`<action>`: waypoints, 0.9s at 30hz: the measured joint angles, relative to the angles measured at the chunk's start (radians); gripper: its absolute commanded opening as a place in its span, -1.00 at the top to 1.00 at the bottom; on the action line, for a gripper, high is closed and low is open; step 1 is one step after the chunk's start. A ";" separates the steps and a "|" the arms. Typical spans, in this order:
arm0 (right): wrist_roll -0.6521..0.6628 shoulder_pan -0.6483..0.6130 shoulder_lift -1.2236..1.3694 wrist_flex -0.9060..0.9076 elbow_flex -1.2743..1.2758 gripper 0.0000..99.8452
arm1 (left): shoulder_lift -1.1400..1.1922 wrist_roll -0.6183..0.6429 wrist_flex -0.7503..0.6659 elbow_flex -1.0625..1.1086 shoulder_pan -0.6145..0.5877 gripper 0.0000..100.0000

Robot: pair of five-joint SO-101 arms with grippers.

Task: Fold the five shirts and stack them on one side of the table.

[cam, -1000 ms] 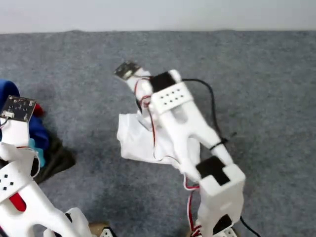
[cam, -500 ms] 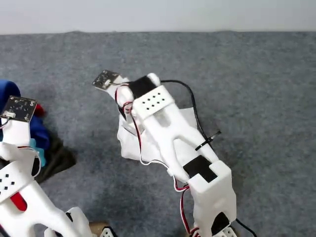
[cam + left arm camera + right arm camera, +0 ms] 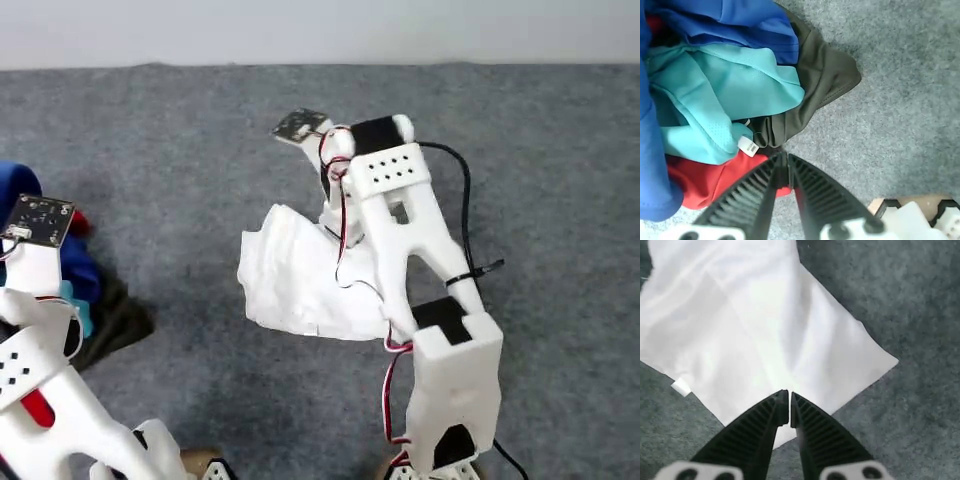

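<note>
Grey carpet (image 3: pixel 560 180); right arm (image 3: pixel 400 230) partly covers white shirt (image 3: pixel 290 275).

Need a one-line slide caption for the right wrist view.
Right claw, shut, over the white shirt lying on the grey table.

Black ridged jaws, pressed together, hang over a white shirt (image 3: pixel 755 325) spread on the grey worktop (image 3: pixel 912 300), a small tag (image 3: pixel 681 387) at the shirt's edge.

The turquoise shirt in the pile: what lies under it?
A red shirt and a dark brown shirt stick out from beneath the turquoise shirt. How far they reach underneath is covered.
</note>
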 measured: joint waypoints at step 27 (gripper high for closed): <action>-0.084 -0.384 0.249 0.002 -0.072 0.98 | 0.000 0.000 0.000 0.000 0.000 0.97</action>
